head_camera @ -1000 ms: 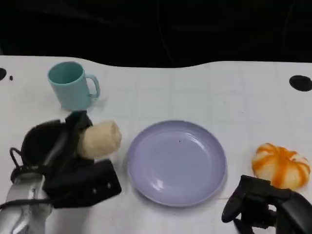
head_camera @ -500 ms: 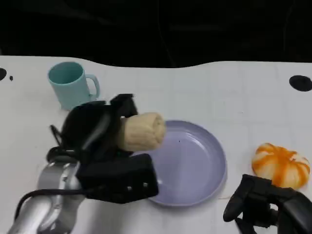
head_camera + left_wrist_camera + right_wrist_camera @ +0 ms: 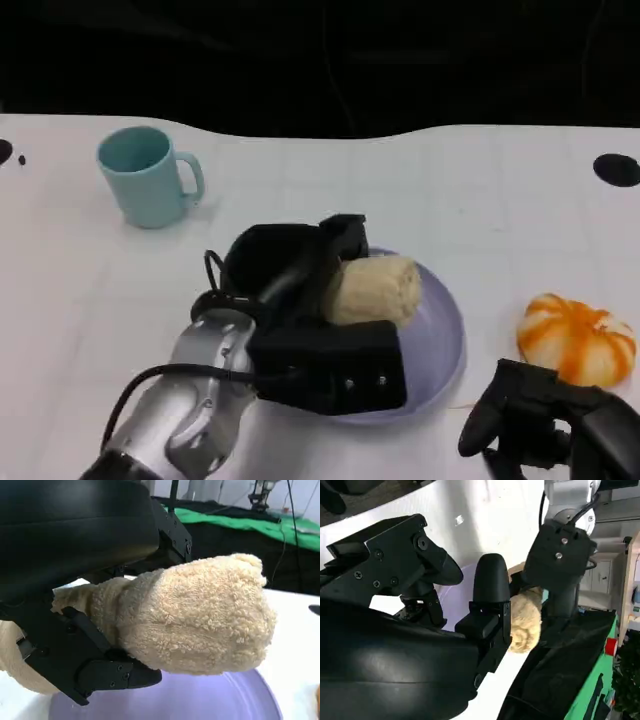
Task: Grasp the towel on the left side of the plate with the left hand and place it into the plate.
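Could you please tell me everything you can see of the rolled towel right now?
The cream, fluffy terry towel, rolled into a thick cylinder with a spiral end visible in the right wrist view, is gripped by the left hand, whose black fingers wrap around its near half. Its free end sticks out over the round lavender plate. In the left wrist view it appears lifted above the plate's surface, lying roughly horizontal; contact with the plate cannot be ruled out.
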